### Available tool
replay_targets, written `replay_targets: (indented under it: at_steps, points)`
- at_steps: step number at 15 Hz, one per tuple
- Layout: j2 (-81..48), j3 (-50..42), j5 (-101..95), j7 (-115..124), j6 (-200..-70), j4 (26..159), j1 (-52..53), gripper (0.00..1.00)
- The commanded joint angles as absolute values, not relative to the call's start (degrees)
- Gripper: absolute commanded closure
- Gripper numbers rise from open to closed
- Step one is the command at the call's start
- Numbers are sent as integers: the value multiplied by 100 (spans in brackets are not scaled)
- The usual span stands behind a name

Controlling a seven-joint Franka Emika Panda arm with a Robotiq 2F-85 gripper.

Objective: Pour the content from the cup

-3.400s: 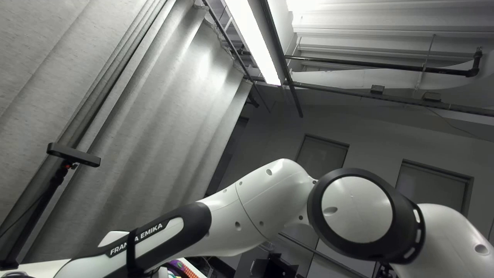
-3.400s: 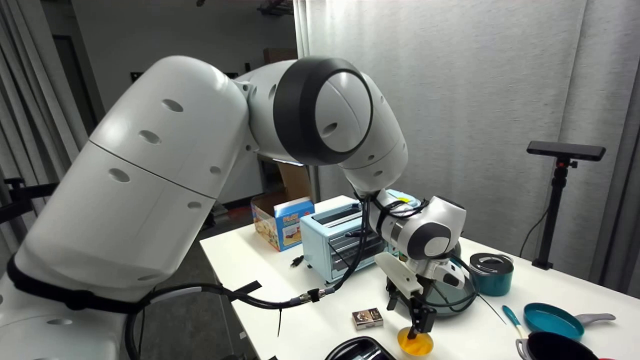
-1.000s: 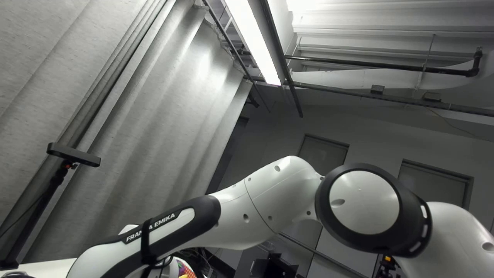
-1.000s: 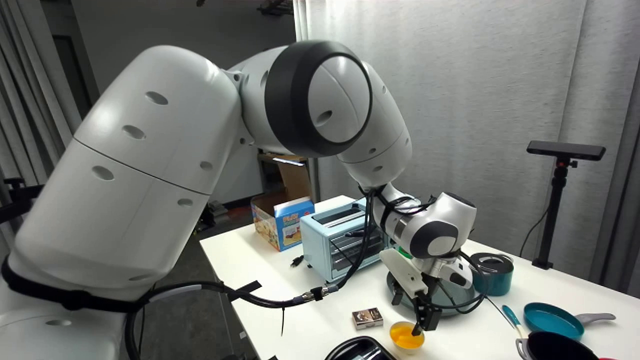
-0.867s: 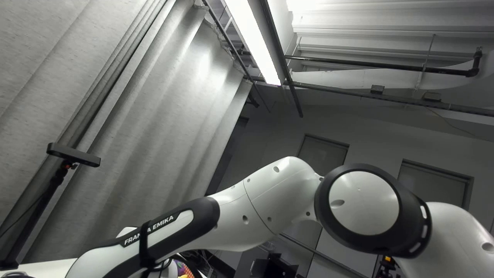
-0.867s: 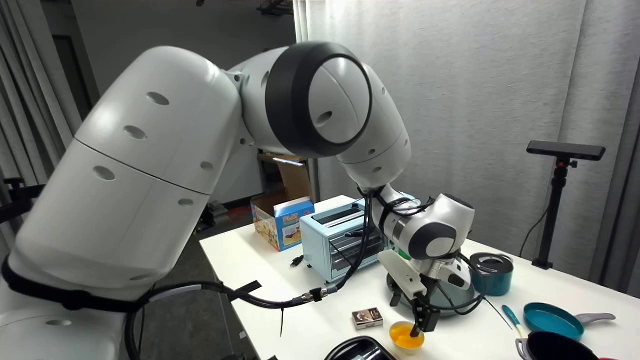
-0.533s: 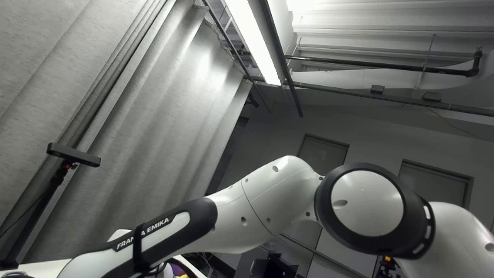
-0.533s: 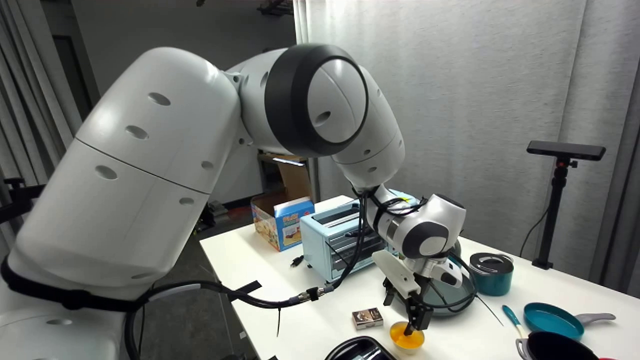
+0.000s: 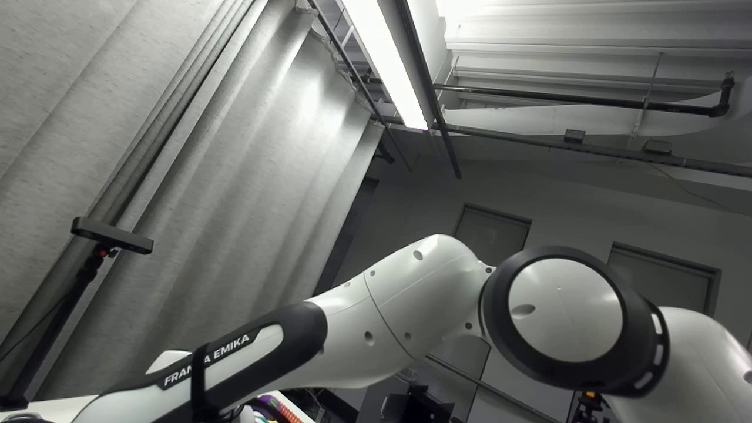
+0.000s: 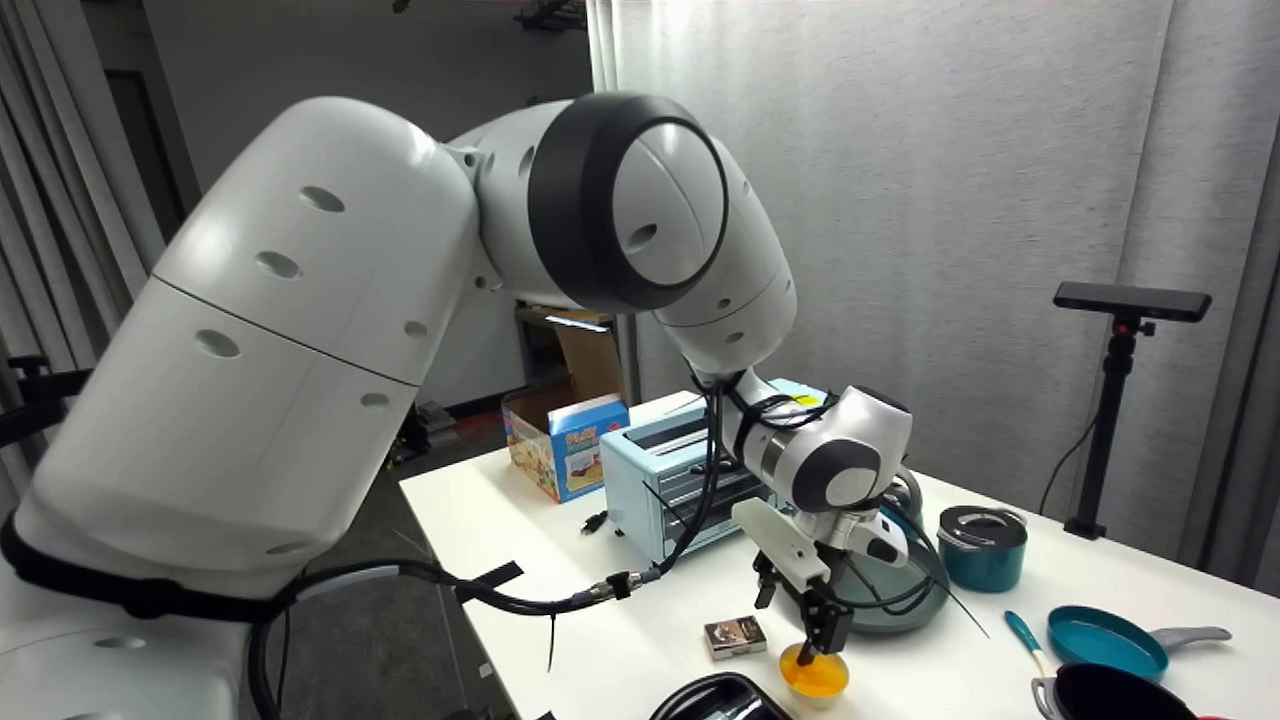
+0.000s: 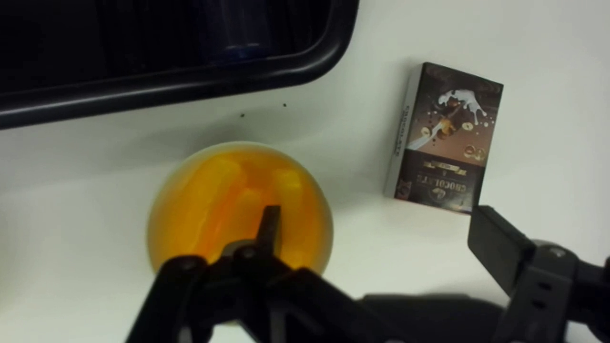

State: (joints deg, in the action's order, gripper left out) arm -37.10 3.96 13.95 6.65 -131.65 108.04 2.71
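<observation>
A small round cup (image 10: 815, 682) with a shiny orange inside stands upright on the white table; it also shows in the wrist view (image 11: 228, 190). I cannot tell whether the orange is content or its inner surface. My gripper (image 10: 785, 630) is open and empty, its fingers wide apart in the wrist view (image 11: 376, 214). One finger is over the cup's opening and hides part of it; whether it reaches inside is unclear. The other finger is outside the cup, on the chocolate box side. Gripper and cup are out of view in the other picture of the arm.
A chocolate box (image 11: 443, 143) lies beside the cup, also in an exterior view (image 10: 735, 637). A black tray (image 11: 209, 88) is close by. A grey-green dish (image 10: 905, 600) is behind the gripper. A toaster oven (image 10: 640, 490), teal pot (image 10: 985, 555), teal pan (image 10: 1105, 640) and dark pot (image 10: 1115, 695) stand around.
Over the last second my gripper has shifted left, its finger going from the cup's right rim to over its middle. The cup sits slightly further left than 3.4 s ago.
</observation>
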Motion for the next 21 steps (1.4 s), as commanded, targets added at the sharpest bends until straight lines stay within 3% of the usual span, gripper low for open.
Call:
replay_targets:
  at_steps: [1,21]
  points:
    - [-3617,374,1212,635,-13214,10894,356,0]
    - [-3675,509,1027,494,-13023,10892,418,0]
